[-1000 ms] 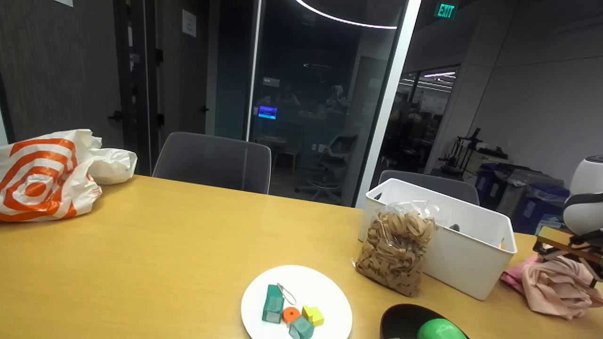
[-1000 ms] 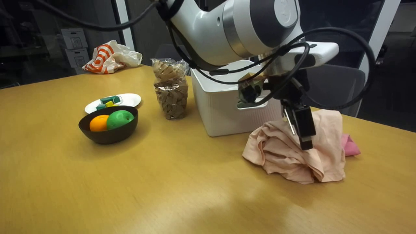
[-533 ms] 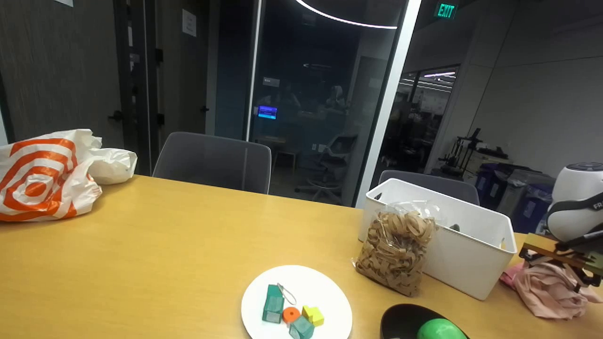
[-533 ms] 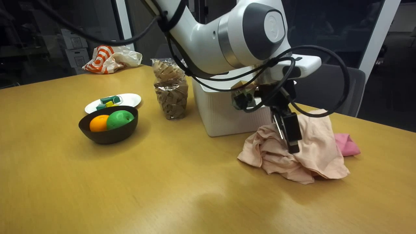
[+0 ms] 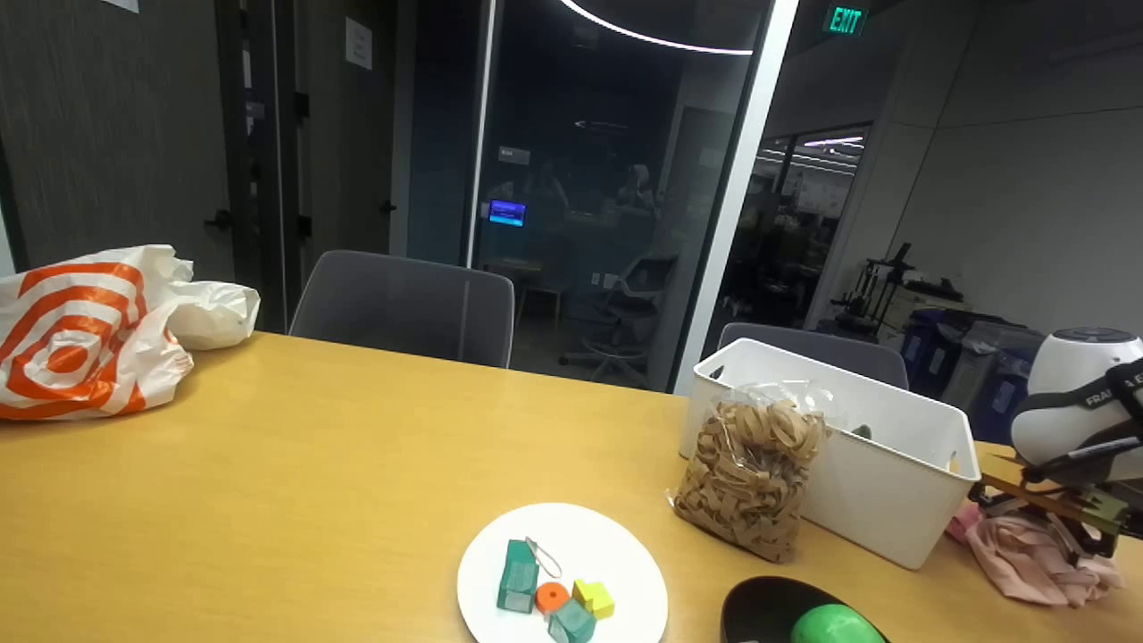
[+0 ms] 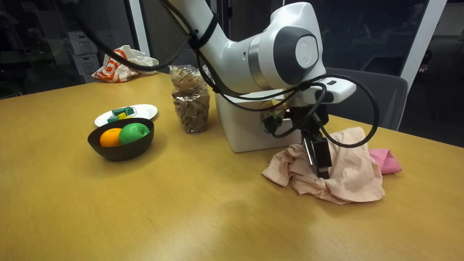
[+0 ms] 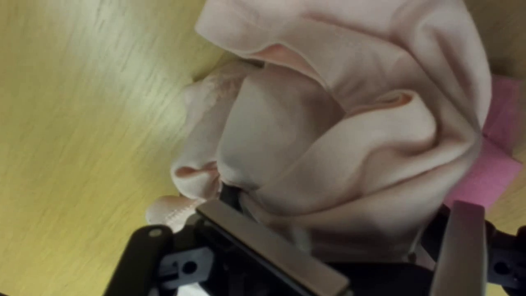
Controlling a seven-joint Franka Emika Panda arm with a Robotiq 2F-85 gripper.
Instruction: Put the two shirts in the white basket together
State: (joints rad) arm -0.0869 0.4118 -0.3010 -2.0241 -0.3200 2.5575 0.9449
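Wrist view, peach shirt [image 7: 341, 139], between parted jaws

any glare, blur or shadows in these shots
Wrist view: pale glare on the table at upper left, the peach shirt slightly soft; in an exterior view: glints on the clear bag, faint shadow beside the black bowl; both exterior views: dark glass behind.

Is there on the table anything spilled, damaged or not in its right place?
Nothing looks spilled or damaged. The pale pink shirt lies crumpled beside the white basket, darker pink cloth showing at its edge, which fits the unfinished task. Slightly odd, perhaps: coloured blocks on the white plate, where I would expect food.
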